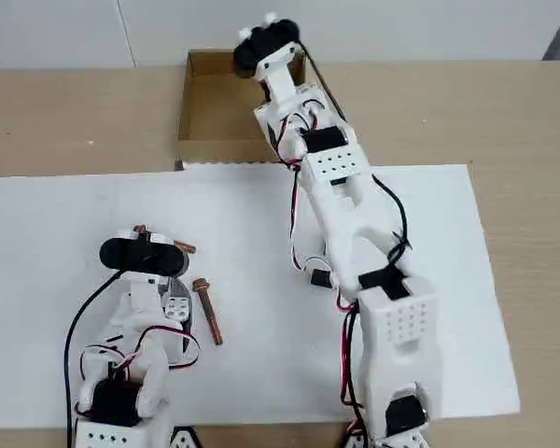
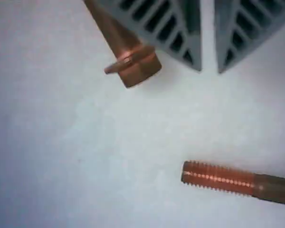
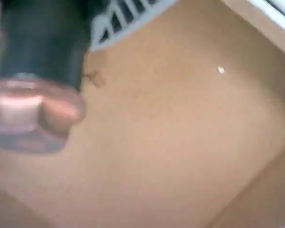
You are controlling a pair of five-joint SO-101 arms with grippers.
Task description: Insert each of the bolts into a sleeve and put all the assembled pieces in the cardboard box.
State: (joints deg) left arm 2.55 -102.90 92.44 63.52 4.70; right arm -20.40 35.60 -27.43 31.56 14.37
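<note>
Wood table (image 1: 56,112) and white paper (image 1: 56,233) carry copper bolts: a hex-headed bolt (image 2: 133,64) beside the left ribbed fingers (image 2: 173,23), nearly closed and empty; a threaded bolt (image 2: 218,178) apart. Right fingers (image 3: 123,16) grip a dark round sleeve (image 3: 38,42) over the cardboard box (image 1: 205,103) floor.

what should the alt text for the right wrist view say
A dark sleeve with a bolt's copper head at its end hangs close to the camera over the brown floor of the cardboard box, beside a ribbed grey gripper finger. A small white speck lies on the floor.
</note>
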